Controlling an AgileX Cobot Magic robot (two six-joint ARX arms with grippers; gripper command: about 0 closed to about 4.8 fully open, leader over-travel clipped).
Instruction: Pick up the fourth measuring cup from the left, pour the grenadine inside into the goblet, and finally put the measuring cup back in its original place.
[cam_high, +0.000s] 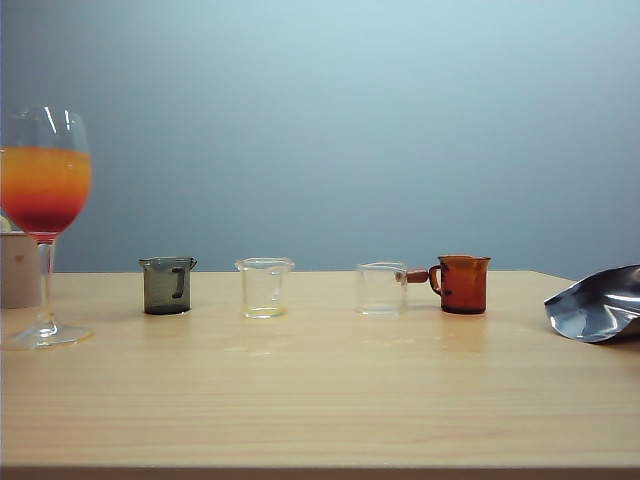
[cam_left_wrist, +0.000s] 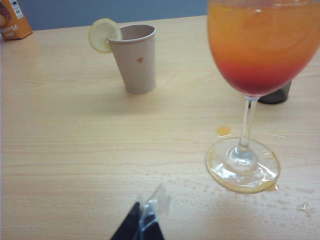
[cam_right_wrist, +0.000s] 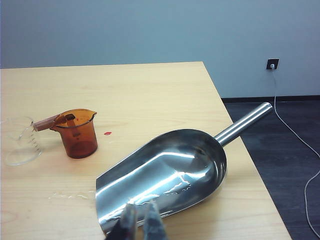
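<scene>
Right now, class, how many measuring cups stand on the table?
4, in a row: grey cup leftmost, clear cup, clear brown-handled cup, amber cup rightmost. None seems hidden.

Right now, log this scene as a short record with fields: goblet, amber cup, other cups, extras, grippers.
goblet: goblet stands at the table's left end, orange drink over a red grenadine layer
amber cup: fourth measuring cup upright, rightmost in the row, looks empty
other cups: grey cup, clear cup, clear cup with brown handle
extras: paper cup with lemon slice; steel scoop at right
left gripper: left gripper near the goblet's foot, holding nothing
right gripper: right gripper above the scoop, slightly open, empty
</scene>
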